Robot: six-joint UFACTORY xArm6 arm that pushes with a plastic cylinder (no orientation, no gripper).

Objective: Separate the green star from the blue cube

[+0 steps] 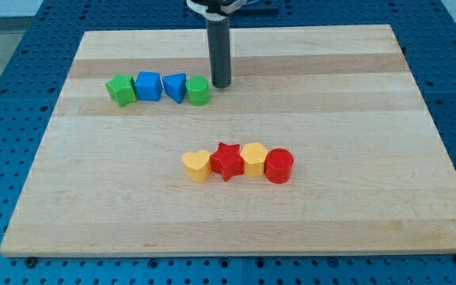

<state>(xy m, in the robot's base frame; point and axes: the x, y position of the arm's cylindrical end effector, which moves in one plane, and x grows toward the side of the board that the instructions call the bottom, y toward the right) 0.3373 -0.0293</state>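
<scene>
Nearest, a yellow heart block and a red star block lie on the pale wooden counter. Farther back, the green star block touches the blue cube block. My tip, fingerless, stands beside the green cylinder block.

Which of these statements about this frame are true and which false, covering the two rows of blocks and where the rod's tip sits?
1. The green star sits at the left end of the upper row, touching the blue cube. True.
2. My tip rests between the green star and the blue cube. False: it stands just right of the green cylinder, at the row's other end.
3. The lower row runs yellow heart, red star, yellow block, red cylinder. True.
4. A blue triangular block lies in the lower row. False: it is in the upper row, between the blue cube and the green cylinder.
</scene>
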